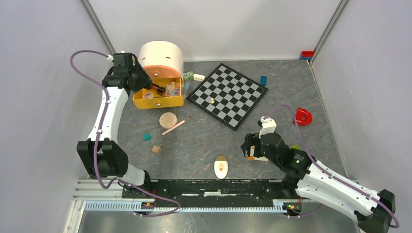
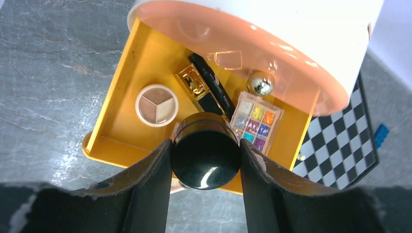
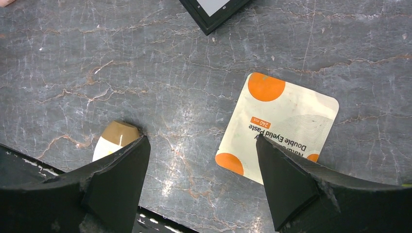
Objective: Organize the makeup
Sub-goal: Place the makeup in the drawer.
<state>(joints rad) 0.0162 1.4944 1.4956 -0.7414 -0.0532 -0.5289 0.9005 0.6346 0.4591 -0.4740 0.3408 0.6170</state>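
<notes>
Looking down from above, the left jaws sit over the open yellow drawer [image 1: 158,103] of a round peach-and-white organiser [image 1: 161,57] at the far left of the counter [image 1: 204,141]. The right jaws hover low at the near right, right over a white-orange sachet [image 1: 251,157]. A round peach compact [image 1: 168,119] and a pink stick [image 1: 173,127] lie loose just near of the drawer, and a cream oval [image 1: 221,167] rests by the near edge. From the left wrist, the left jaws are clamped across a glossy black round-ended piece [image 2: 204,162], held above the drawer's front. In the drawer lie a blush palette [image 2: 156,105], a gold case [image 2: 193,85], a black pencil [image 2: 214,87] and an eyeshadow palette [image 2: 256,122]. That black piece looks hard and slick, so I'd guess it could twist or slip out, and gripping across its full width seems right. From the right wrist, the right jaws stand wide apart with nothing between them. The sachet lies flat on the stone partly under one finger, and the cream oval peeps out beside the other. The sachet looks light, thin and floppy, flush to the counter. To my eye an edge or corner is the only place to pinch it.
</notes>
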